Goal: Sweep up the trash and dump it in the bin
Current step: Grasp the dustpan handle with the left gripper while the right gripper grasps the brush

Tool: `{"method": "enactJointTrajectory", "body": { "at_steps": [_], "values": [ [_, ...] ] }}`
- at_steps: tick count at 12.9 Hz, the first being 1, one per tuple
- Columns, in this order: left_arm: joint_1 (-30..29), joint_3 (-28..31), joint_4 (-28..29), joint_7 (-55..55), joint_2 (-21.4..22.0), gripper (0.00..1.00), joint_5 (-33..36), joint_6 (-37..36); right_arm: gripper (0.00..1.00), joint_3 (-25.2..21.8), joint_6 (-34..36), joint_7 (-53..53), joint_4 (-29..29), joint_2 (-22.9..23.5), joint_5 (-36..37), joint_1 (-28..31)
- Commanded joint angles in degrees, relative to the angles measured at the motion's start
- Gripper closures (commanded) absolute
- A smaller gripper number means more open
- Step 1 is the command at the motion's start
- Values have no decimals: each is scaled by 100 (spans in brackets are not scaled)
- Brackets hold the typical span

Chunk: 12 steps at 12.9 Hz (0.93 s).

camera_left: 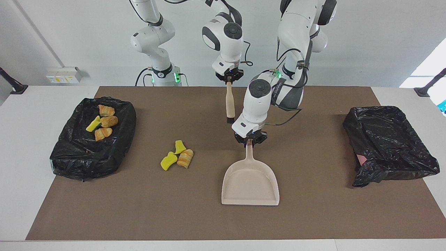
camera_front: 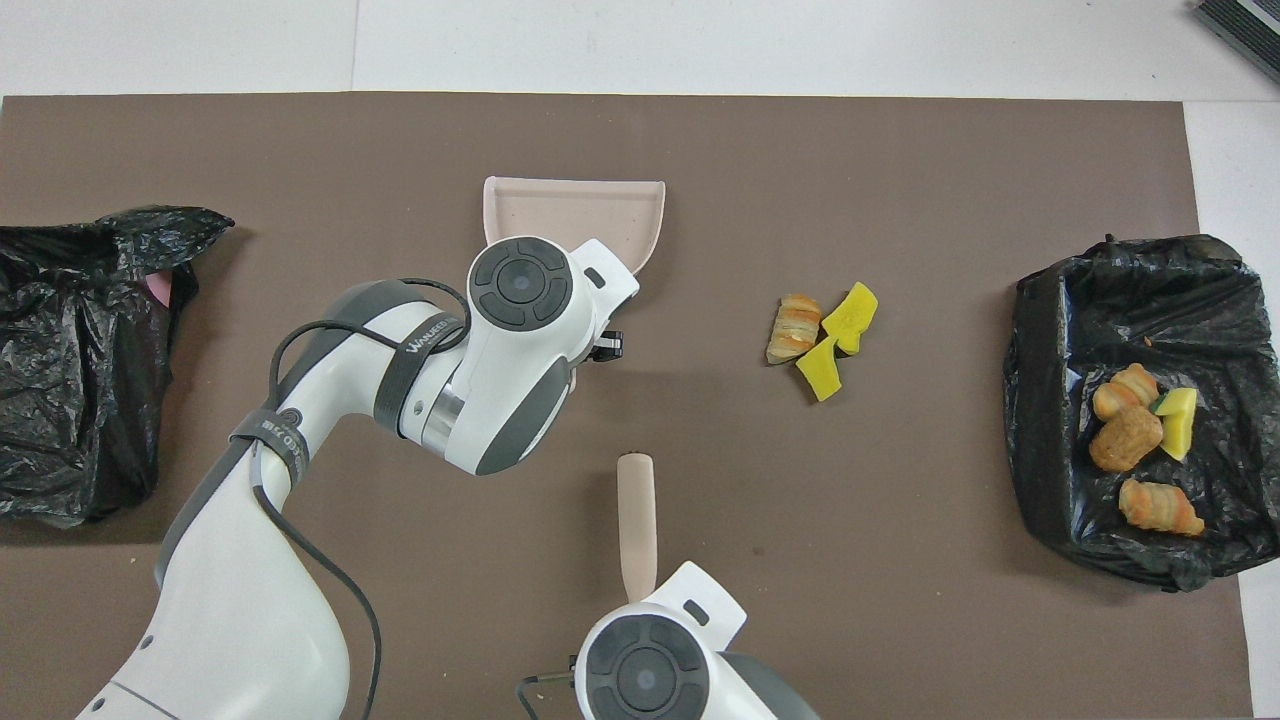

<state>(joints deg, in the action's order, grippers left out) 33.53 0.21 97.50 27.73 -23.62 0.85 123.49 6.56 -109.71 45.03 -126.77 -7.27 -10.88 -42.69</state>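
Both claws grip tools: our left gripper (camera_left: 249,140) clamps the dustpan (camera_left: 250,183) handle, our right gripper (camera_left: 228,78) the brush (camera_left: 229,103), because 3 scraps (camera_left: 176,156) lie unswept beside the filled bin (camera_left: 91,139).

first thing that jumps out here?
Two arms mid-table, each with a tool: the left gripper shut on the dustpan handle, the right gripper holding a brush up. Then the yellow and tan scraps loose on the mat, more already in the black bin at the right arm's end.
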Motion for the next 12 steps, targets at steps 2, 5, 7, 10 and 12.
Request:
{"method": "enactJointTrajectory", "body": {
  "at_steps": [2, 5, 7, 10, 12],
  "values": [
    [-56, 111, -47, -380, 471, 100, 222, -491, 100, 21, 406, -415, -111, -486, 550, 777],
    [-162, 137, -56, -1337, 753, 100, 249, -931, 100, 30, 512, -713, -137, -451, 1016, 1357],
    [-347, 129, -47, -1978, 990, 100, 249, -1334, 100, 30, 424, -1546, -120, -214, 1341, 2217],
    [-540, 129, -30, -3208, 1298, 100, 249, -1959, 100, 30, 380, -3119, -181, -135, 1965, 3107],
    [-672, 129, 5, -3981, 1369, 100, 249, -2276, 100, 30, 257, -3682, -173, 84, 2046, 3450]
  ]
}}
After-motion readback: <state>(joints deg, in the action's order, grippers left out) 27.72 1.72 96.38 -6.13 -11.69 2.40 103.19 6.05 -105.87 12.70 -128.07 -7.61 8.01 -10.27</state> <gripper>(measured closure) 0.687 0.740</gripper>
